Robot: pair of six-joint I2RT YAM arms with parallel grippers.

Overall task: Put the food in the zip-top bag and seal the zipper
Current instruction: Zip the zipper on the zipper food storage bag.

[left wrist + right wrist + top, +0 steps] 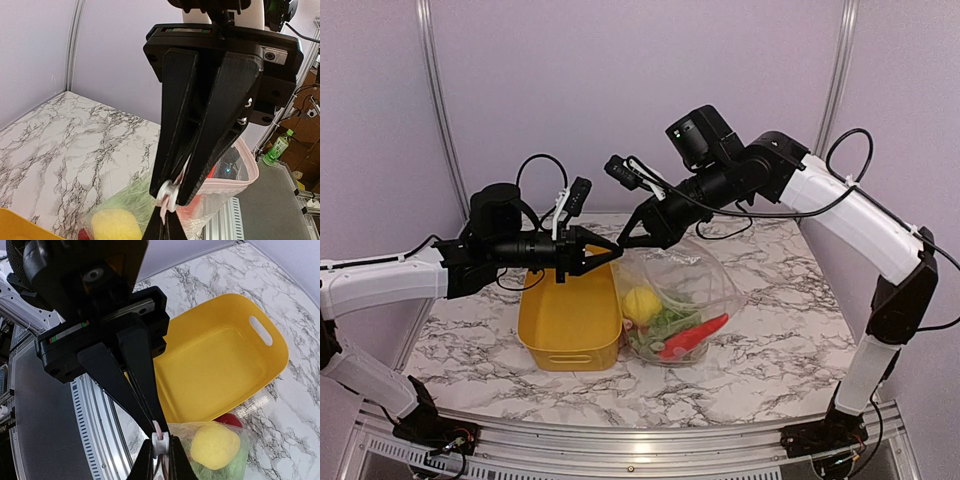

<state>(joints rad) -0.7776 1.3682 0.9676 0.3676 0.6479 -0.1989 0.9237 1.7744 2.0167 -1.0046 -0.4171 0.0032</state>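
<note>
The clear zip-top bag stands on the marble table just right of the yellow bin. Inside it are a yellow lemon, leafy greens and a red pepper. Both grippers meet tip to tip at the bag's upper left corner. My left gripper is shut on the end of the pink zipper strip. My right gripper is shut on the zipper's white slider, directly against the left fingertips. A red tomato shows behind the lemon.
The yellow bin sits left of the bag, under the left wrist, and looks empty. Black cables trail over the back of the table. An aluminium rail runs along the near edge. A green bottle stands off the table.
</note>
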